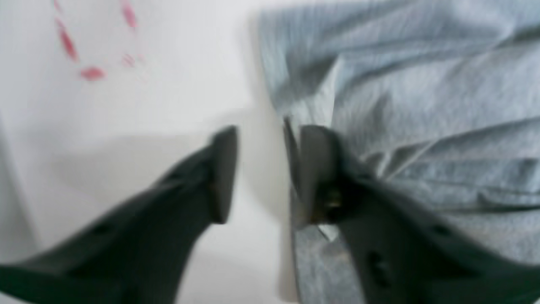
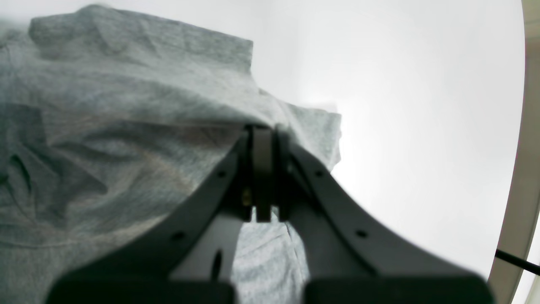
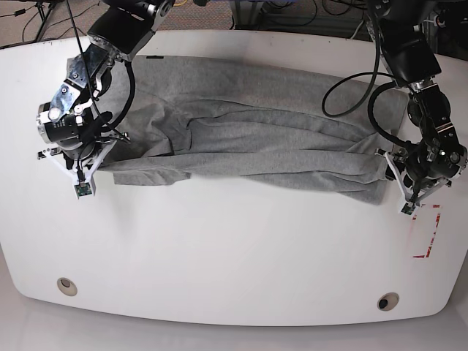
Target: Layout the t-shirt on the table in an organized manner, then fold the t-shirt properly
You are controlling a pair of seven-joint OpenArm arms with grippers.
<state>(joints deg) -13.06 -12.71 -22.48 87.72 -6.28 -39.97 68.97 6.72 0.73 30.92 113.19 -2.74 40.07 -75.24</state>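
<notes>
Surface (image 3: 234, 270): white, rounded corners, mostly bare on the near half. Two grey grommet holes near the front edge, red-outlined rectangle mark (image 3: 425, 232) at the base view's right.

T-shirt (image 3: 248, 142): grey, stretched crosswise over the far half of the surface, spanning between the two arms. Not flat. Long creases run along it, the near edge is doubled over, and a sleeve-like flap sits bunched near the right claw. No lettering visible, so I can't tell which side is up.

Right claw (image 2: 263, 139): fingers pressed together, pinching a fold of the shirt's edge, cloth draped over both tips.

Left claw (image 1: 263, 169): fingers apart with a clear gap. One finger (image 1: 221, 177) is over bare surface, the other sits at the shirt's hem edge. Nothing between them that I can see, so no hold. View is blurred.

Step, my read: layout phase, not folding yet. Shirt has been pulled lengthwise but is not spread.

Next move likely needs: left claw to get a fresh hold on a corner or hem, right one to let go or pull in sync, then spread the doubled near edge toward the front so the body lies single-layer and sleeves are out. Risk: pulling from one end only drags the whole shirt rather than flattening it.
</notes>
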